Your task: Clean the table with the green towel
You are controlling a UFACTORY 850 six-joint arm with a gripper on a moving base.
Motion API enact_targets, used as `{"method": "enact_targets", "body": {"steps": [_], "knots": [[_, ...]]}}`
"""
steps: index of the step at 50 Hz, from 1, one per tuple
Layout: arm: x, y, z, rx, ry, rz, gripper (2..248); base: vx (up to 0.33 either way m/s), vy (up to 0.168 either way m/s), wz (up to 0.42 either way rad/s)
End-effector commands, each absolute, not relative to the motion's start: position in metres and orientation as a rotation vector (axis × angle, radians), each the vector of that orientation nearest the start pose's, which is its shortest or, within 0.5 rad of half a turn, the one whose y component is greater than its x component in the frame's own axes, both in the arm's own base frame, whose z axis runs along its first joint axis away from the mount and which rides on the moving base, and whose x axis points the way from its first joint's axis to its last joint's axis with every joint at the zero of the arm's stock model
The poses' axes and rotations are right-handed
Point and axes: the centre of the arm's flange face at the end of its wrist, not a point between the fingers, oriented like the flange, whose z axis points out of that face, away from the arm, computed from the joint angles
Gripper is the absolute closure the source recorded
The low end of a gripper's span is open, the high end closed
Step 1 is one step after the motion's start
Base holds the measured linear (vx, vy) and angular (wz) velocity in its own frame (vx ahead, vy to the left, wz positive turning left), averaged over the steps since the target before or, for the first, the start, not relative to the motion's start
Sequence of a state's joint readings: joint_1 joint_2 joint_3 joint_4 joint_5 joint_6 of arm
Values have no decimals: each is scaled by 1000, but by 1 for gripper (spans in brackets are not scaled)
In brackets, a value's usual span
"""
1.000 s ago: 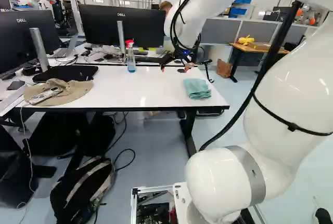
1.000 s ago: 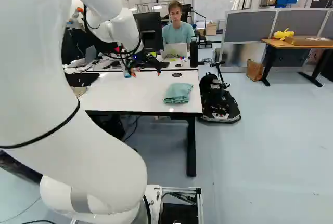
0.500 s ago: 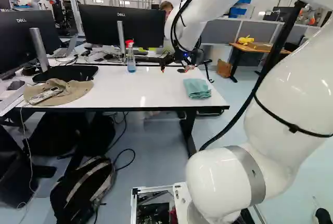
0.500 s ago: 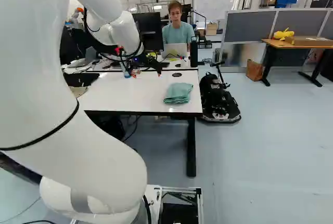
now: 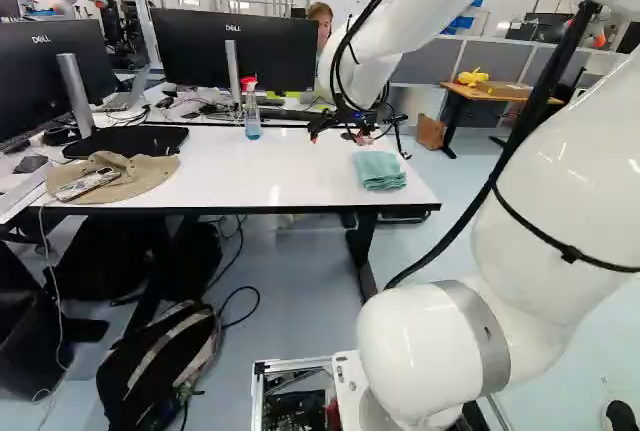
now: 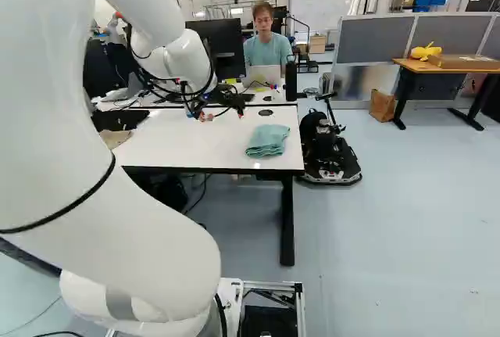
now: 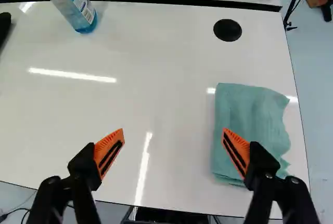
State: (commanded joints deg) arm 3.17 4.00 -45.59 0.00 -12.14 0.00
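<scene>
Above the white table (image 5: 270, 176), toward its far side, hangs my gripper (image 5: 340, 139), seen small in the left base view. In the wrist view the gripper (image 7: 174, 148) stands open with bare table between its orange pads. The green towel (image 7: 250, 125), folded into a flat pad, lies near the table's right edge; one finger reaches over part of it from above, and the other is well to its side. In the right base view the towel (image 6: 268, 141) lies nearer the front edge than the gripper does.
A spray bottle (image 5: 252, 111) with blue liquid stands at the far side of the table. Monitors (image 5: 235, 49) rise behind it. A tan hat (image 5: 125, 179) with a phone on it lies at the left. A black scooter-like device (image 6: 328, 145) stands beside the table's right side.
The arm has shifted, and the gripper has turned and sits slightly lower over the table, its fingers at a different angle. The towel, the bottle and the base have stayed in place.
</scene>
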Motion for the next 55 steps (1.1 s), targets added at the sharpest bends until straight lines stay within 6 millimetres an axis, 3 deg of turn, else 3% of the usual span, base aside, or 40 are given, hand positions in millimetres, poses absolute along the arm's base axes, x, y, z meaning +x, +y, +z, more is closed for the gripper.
{"method": "enact_targets", "body": {"steps": [29, 55], "knots": [[419, 18, 480, -2887, -62, -1196, 3, 0, 0, 0], [373, 10, 434, -2784, -38, -1427, 3, 0, 0, 0]]}}
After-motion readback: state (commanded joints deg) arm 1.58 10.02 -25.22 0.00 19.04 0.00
